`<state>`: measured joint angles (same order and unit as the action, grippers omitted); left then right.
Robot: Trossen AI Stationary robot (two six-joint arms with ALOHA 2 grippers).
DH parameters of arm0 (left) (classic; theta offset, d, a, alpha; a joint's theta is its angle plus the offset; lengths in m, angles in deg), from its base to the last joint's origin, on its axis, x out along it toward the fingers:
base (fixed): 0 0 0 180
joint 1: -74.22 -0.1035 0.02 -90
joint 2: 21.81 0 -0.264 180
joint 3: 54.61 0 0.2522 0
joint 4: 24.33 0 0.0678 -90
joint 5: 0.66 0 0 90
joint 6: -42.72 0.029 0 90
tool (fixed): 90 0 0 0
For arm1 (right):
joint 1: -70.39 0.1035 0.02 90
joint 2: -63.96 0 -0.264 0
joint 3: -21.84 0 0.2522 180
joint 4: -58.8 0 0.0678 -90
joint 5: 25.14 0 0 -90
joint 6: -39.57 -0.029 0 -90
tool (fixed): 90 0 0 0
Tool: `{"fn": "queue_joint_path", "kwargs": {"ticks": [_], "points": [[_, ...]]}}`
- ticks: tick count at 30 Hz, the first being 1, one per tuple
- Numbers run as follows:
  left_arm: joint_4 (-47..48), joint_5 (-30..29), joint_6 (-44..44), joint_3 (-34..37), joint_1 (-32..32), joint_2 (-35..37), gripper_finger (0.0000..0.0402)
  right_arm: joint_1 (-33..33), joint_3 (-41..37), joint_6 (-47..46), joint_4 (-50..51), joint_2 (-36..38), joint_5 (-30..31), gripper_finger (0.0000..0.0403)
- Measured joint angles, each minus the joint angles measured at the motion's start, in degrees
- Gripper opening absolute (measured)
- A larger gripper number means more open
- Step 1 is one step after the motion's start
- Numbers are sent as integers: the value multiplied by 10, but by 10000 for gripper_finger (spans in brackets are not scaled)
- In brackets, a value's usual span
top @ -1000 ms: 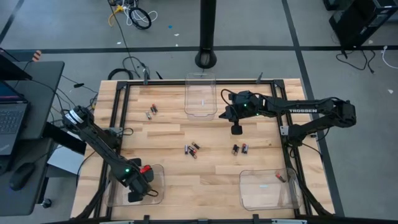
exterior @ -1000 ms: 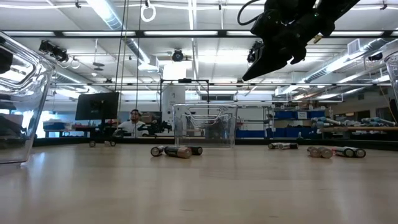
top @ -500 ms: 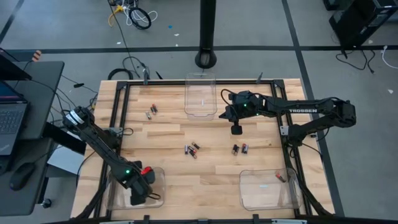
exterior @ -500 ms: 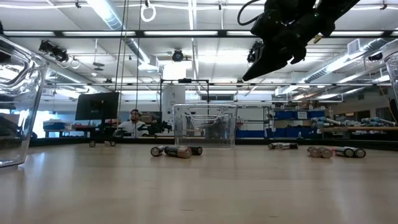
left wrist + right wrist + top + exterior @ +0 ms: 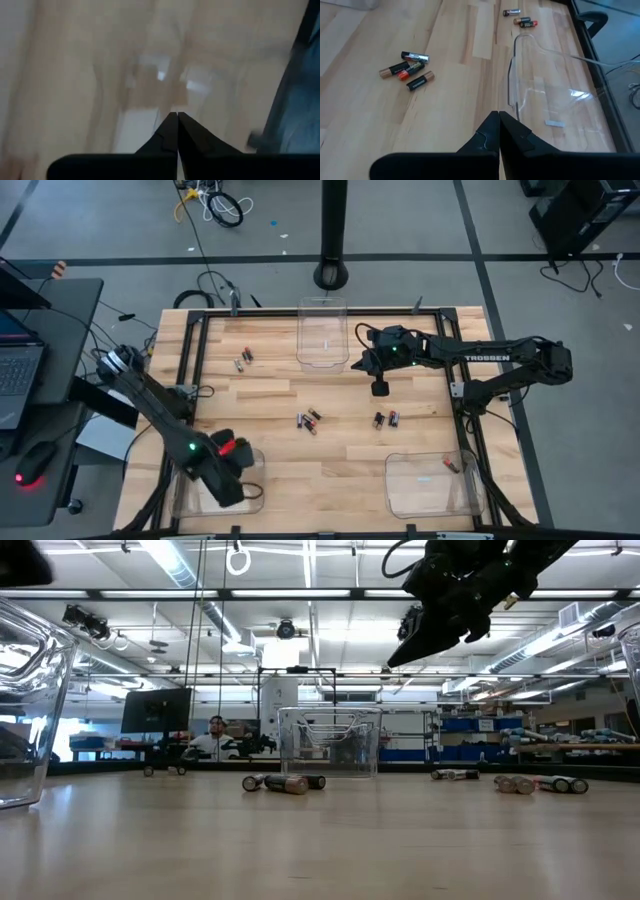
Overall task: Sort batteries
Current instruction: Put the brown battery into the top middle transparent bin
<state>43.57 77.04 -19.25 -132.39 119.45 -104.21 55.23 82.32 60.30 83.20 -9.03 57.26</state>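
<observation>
Two pincers point(image 5: 177, 131) point(image 5: 499, 131) closed, empty | cylindrical batteries point(image 5: 406, 70) on wood-grain table point(image 5: 280, 395) | clear plastic bin point(image 5: 555, 95)

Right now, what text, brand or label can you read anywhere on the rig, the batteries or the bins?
"TROSSEN": white letters on the right arm, in the high view.
Batteries: printing shows on the black ones in the right wrist view, too small to read.
Bins: a small pale sticker inside one, no legible text.
Left wrist view: blurred, nothing readable.
</observation>
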Motion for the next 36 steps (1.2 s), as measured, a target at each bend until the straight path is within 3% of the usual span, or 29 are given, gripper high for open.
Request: {"fn": "queue_joint_path", "kwargs": {"ticks": [8,14,19,24,26,30,36], "points": [[-9,-140,133,6,-62,111,4,0,0,0,-11,0,0,10],[-54,-147,318,6,-148,132,2,0,0,-1,-28,0,0,11],[-160,-66,488,6,-216,133,2,0,0,-26,-29,0,0,14],[-229,-1,610,13,-282,136,1,0,0,-50,-23,0,0,13],[-284,52,649,36,-314,136,1,0,0,-59,-23,0,0,13],[-374,166,678,105,-384,141,1,0,0,-72,-20,0,0,17],[-461,206,718,177,-452,145,1,0,0,-104,-19,0,3,16]]}}
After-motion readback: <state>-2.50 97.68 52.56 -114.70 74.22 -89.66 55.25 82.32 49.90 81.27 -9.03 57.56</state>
